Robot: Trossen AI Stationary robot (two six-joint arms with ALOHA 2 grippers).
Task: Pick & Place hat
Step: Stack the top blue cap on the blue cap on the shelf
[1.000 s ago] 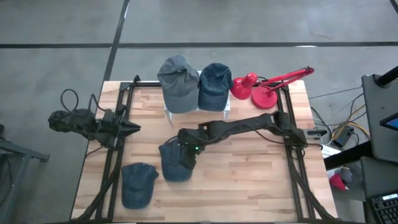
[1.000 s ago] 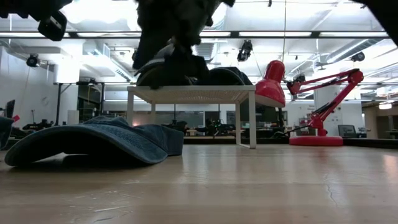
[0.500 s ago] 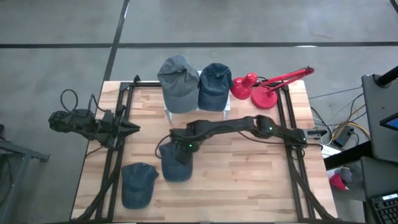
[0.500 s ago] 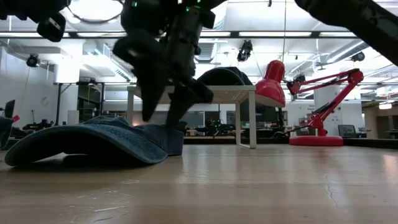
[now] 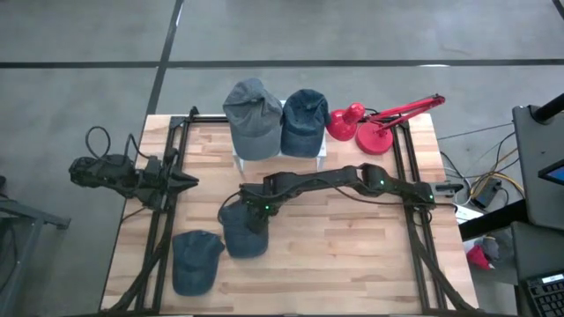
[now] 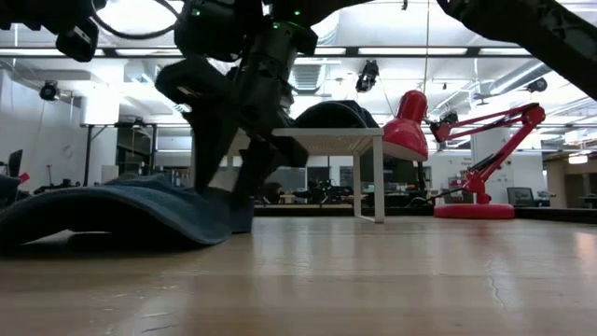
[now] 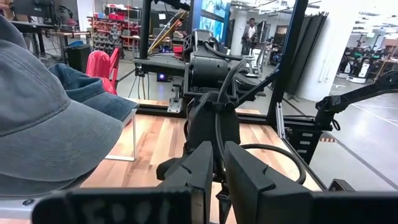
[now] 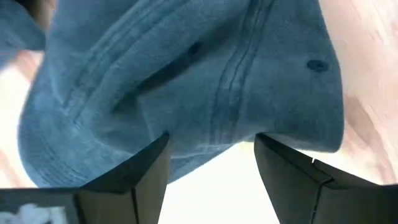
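1. Four hats by my count: two on the small stand (image 5: 322,151), one loose hat (image 5: 195,260) near the front-left corner, and the dark blue hat (image 5: 243,227) mid-surface.
2. My right end effector (image 5: 251,207) has dropped lower over half a second, fingers (image 8: 298,180) spread across the hat's edge; it slid slightly left, so the grasp looks imminent.
3. Left end effector (image 7: 214,180) is parked at the left edge, fingers nearly together, empty.
4. One red lamp (image 5: 374,123).

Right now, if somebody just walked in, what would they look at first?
Probably the right arm stretched across the middle of the table, its right tool open and pressing down over a dark blue cap. Next, the bright red desk lamp at the back right corner, beside two more caps, grey and blue, on a small white stand.
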